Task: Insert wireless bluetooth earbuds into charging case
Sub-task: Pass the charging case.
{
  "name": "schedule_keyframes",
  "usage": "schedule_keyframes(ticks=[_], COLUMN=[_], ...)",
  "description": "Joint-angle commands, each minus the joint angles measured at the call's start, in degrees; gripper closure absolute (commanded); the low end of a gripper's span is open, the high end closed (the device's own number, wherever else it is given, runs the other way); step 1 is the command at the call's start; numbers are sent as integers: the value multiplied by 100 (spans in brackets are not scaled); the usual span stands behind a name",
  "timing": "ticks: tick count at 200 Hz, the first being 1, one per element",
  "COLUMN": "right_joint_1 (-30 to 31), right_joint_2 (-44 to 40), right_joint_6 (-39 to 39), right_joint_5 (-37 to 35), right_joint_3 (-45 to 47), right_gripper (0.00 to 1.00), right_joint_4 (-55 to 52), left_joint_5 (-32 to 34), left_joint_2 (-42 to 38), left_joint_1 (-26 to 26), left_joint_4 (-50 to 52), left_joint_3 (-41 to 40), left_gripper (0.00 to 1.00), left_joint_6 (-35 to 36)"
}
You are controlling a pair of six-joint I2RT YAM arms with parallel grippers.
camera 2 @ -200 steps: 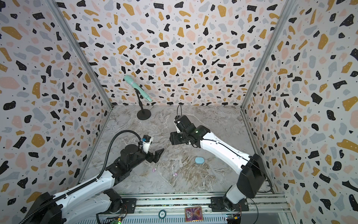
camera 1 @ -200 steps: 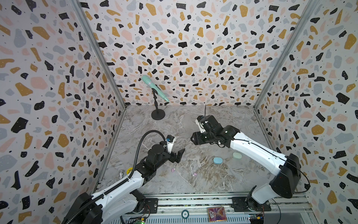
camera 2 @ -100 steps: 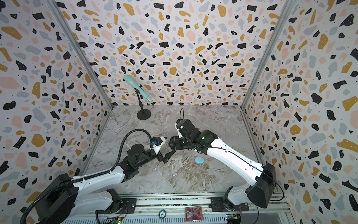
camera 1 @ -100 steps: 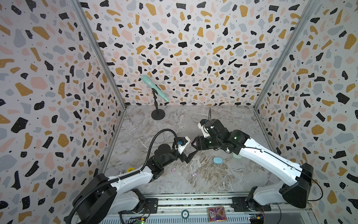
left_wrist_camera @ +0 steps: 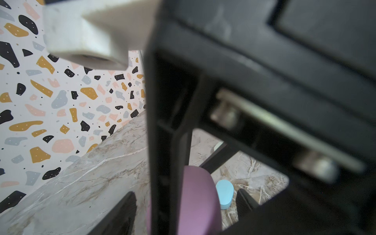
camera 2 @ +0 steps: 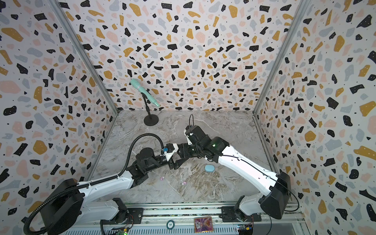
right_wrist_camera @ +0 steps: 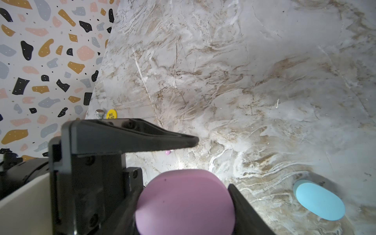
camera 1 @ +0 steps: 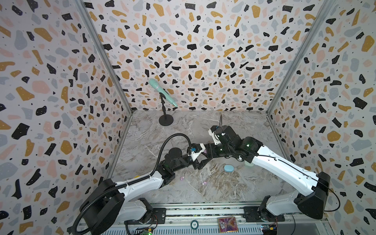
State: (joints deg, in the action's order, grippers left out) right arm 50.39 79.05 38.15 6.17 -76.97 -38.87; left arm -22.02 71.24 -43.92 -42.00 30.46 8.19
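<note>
Far left, by the wall, a yellow chip (right_wrist_camera: 111, 114) lies well clear of the work. A microphone (camera 1: 162, 95) on its stand sits at the upper left of the surface (right_wrist_camera: 264, 81), also out of the way.

Towards the middle, our left hand (left_wrist_camera: 186, 191) reaches in with its jaws apart around the pink case (right_wrist_camera: 183, 203). Bare surface shows between one finger (right_wrist_camera: 142, 136) and the case, so we judge it holds nothing yet. Below the hands in both top views, one pink earbud (camera 1: 181, 178) and a second pink earbud (camera 1: 204, 183) lie loose on the surface, apart from each other.

The right hand (right_wrist_camera: 185, 186) is clamped on the pink case, a finger on each side. The case looks shut, so we judge no bud can go in yet. It is also smooth and rounded. If our left hand closes off-centre, the case could twist or squirt out of the right hand and drop among the buds, scattering them. With four fingers crowding one small case, finger may also strike finger.

Further right, a blue case (camera 1: 228, 168) lies near the hands and a mint case (camera 1: 248, 163) is half hidden by the right arm. Neither blocks us.
</note>
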Motion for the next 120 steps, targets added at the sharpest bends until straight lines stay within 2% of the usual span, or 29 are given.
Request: schedule_keyframes(ticks=[1, 38, 93, 120], right_joint_1=[53, 66, 72, 70], right_joint_2=[-153, -153, -141, -144], right_joint_6=[34, 61, 70, 78], right_joint_5=[-85, -121, -129, -118], right_joint_3=[-164, -252, -319, -336], right_gripper=[41, 41, 41, 41], right_joint_4=[11, -11, -15, -16], left_joint_5=[-22, -18, 40, 83], left_joint_2=[1, 29, 12, -22], left_joint_1=[-22, -38, -33, -37], left_joint_4=[-137, -151, -195, -243], left_joint_3=[153, 167, 136, 112], left_gripper=[25, 31, 45, 46], left_joint_6=[75, 42, 4, -23])
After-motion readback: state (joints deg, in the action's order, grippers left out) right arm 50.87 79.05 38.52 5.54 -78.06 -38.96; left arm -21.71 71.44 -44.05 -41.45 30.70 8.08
